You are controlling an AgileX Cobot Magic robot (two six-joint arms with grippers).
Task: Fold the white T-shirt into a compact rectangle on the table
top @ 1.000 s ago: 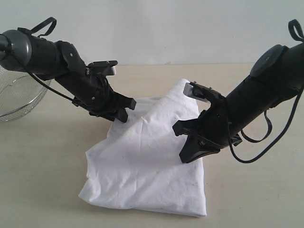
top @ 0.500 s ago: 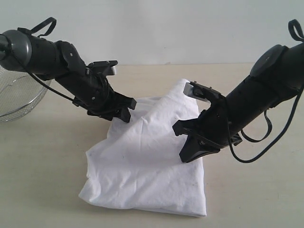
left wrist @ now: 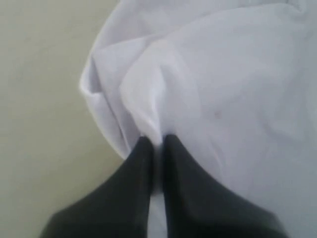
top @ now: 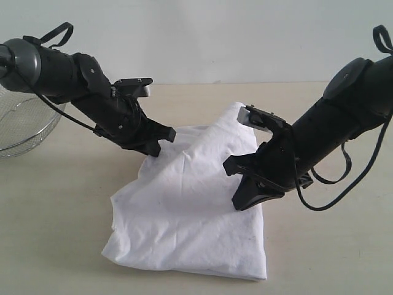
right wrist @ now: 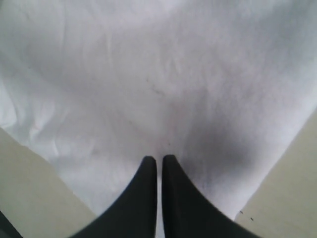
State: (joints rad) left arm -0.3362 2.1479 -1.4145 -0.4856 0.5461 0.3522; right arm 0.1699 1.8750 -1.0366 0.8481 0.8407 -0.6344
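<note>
Since the white T-shirt (top: 184, 215) lies bunched on the table (top: 61, 233) with its long axis running far to near, my left gripper (top: 153, 149), pinching a ridge of cloth at the far-left edge, has the bulk lying nearward. My right gripper (top: 241, 204) is clenched at the right edge.

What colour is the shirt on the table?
White all over: the T-shirt shows best in the exterior view.

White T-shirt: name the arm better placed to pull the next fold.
Left, probably: the left tool is shut on a raised ridge at the edge of the white T-shirt; the right tool hovers shut above flat cloth.
</note>
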